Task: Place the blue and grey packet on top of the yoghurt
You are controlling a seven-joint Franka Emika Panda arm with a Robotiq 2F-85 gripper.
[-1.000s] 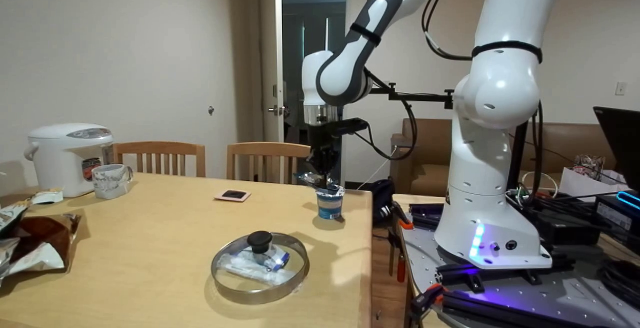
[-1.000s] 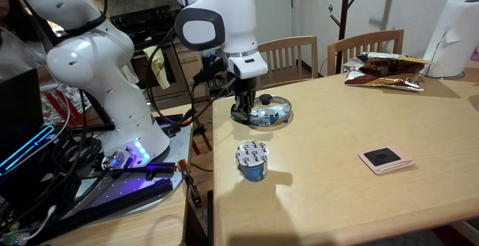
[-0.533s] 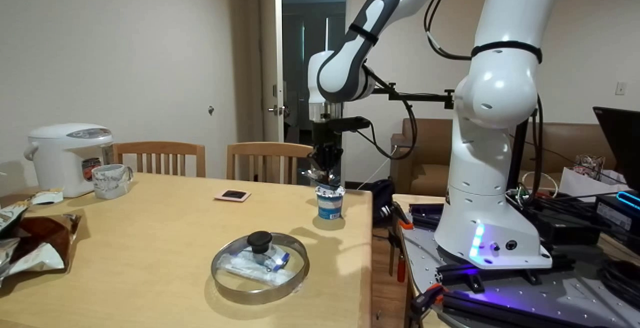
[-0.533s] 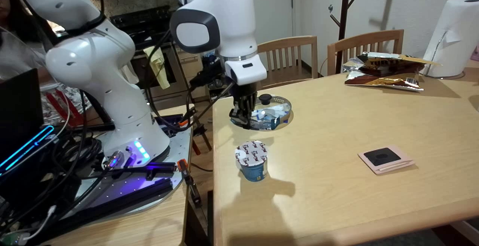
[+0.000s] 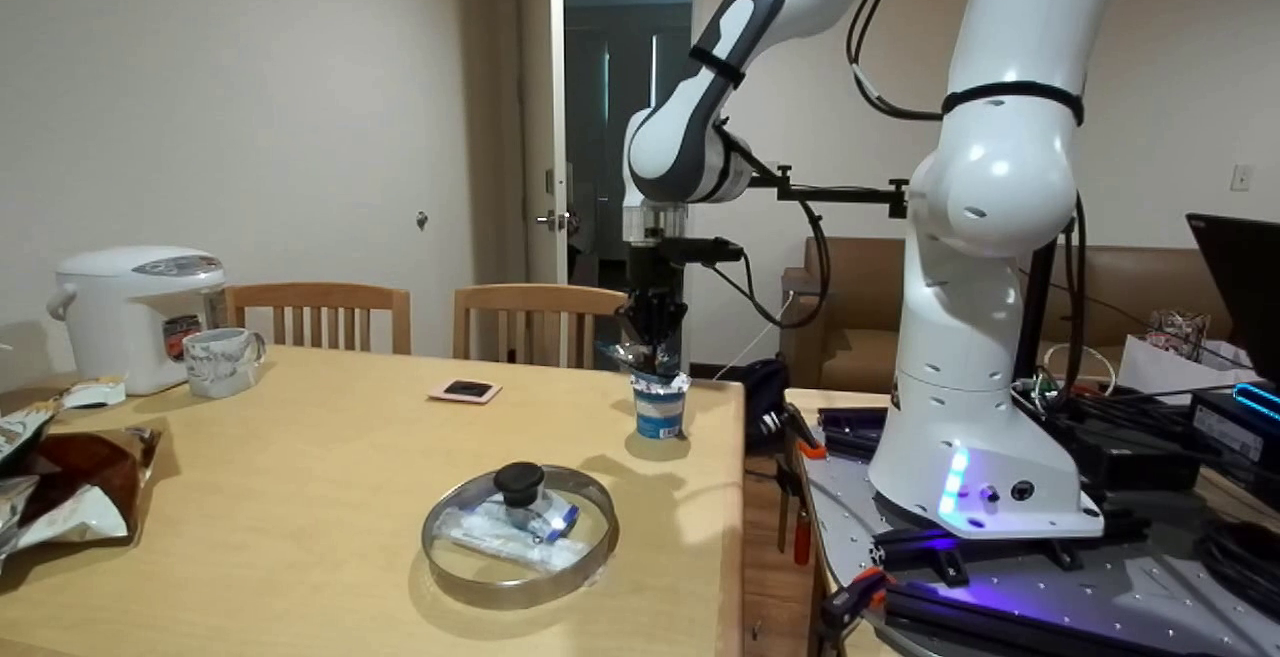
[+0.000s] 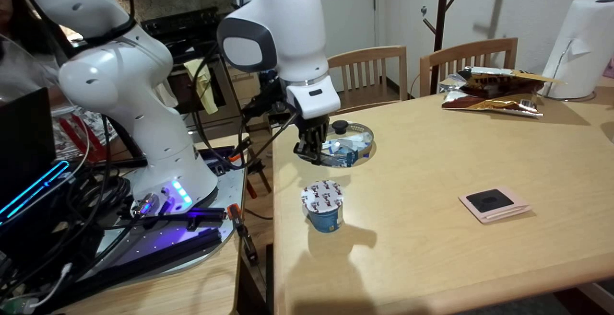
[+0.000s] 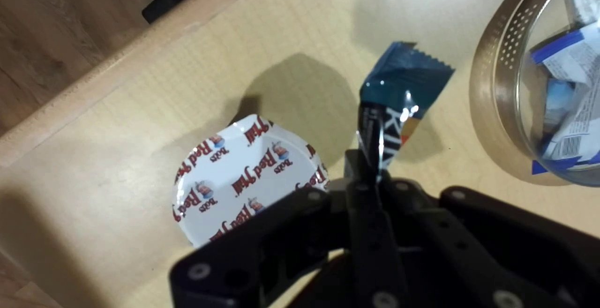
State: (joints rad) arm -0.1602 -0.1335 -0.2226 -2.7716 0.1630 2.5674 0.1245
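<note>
The yoghurt is a white-lidded cup with a blue label. It stands upright on the table near its edge, and shows in both exterior views [image 5: 659,413] [image 6: 324,211] and the wrist view [image 7: 243,176]. My gripper [image 7: 368,169] is shut on the blue and grey packet [image 7: 405,87], whose free end sticks out beyond the fingertips. In an exterior view the gripper [image 5: 655,342] appears above the cup, the packet [image 5: 628,355] pointing sideways. In an exterior view the gripper [image 6: 309,154] and packet [image 6: 344,158] hang above and behind the cup. In the wrist view the fingertips are beside the lid's rim.
A round glass-lidded dish [image 5: 521,585] with packets under the glass is on the table. A pink card holder with a black flat piece [image 6: 494,202], a mug [image 5: 222,364], a white water boiler [image 5: 140,322], snack bags [image 6: 494,101] and a paper towel roll [image 6: 578,49] are farther off.
My gripper, with the packet in it, has shifted slightly toward the robot base and toward the yoghurt, mostly in the first half second. The yoghurt has not moved.
</note>
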